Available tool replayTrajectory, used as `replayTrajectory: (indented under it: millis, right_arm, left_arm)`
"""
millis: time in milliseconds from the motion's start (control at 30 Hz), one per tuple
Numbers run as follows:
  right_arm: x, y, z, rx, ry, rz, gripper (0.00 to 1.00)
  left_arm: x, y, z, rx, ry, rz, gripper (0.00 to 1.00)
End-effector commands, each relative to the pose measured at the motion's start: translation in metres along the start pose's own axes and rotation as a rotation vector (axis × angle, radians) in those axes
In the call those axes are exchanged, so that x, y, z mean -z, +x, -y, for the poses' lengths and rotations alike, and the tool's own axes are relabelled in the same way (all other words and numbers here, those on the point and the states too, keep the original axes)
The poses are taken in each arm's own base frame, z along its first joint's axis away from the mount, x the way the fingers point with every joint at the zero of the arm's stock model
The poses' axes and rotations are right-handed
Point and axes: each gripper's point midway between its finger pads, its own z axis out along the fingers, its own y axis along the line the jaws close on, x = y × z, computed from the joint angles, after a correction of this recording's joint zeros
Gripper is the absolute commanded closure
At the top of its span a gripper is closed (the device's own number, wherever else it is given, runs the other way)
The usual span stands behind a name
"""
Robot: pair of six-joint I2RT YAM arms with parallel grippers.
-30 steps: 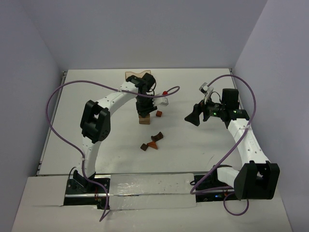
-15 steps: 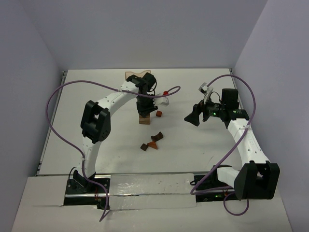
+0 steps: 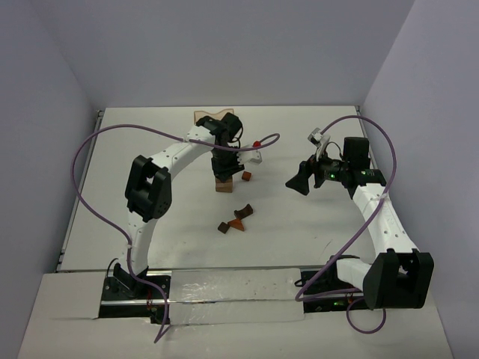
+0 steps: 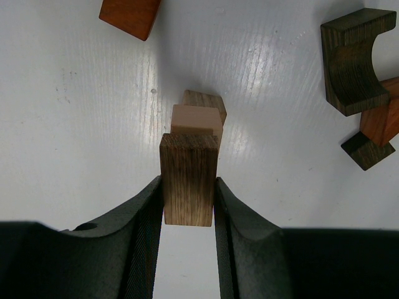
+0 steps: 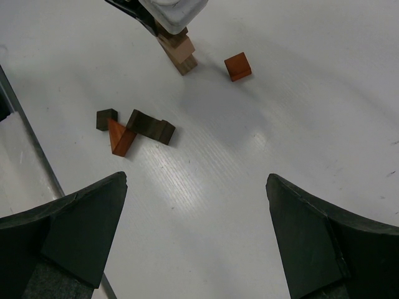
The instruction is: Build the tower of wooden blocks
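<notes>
Pale lavender walls (image 3: 224, 52) enclose a white table (image 3: 292, 235).

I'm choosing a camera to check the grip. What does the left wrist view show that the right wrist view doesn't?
Only left wrist: up close, the left pincer shut on both sides of a dark block, over a tan block; whether the two blocks touch cannot be told.
Only right wrist: the right pincer, open and empty, and the stack seen from the side.
Both: the red cube, dark arch, red wedge and small dark cube, lying loose.
</notes>
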Motion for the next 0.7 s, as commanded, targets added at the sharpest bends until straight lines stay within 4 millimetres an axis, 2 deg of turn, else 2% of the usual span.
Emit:
replayTrajectory:
  millis: [0,500,667]
  right_arm:
    - [-0.002,-0.0091,0.0011,0.035,-0.003,0.017,0.0]
    - [-0.0035,-0.0083,0.0019,0.032,-0.004,0.012,0.0]
    - [-0.0039,-0.0083,0.0015,0.034,-0.005,0.011,0.0]
  left_arm:
    - [0.0055,-0.0104,0.0027,-0.018,0.007,0.031,0.63]
    - [0.0004,-0.0113,0.0062,-0.029,0.026,0.028,0.6]
    - [-0.0014,-0.0102,0.0064,-0.027,0.028,0.026,0.51]
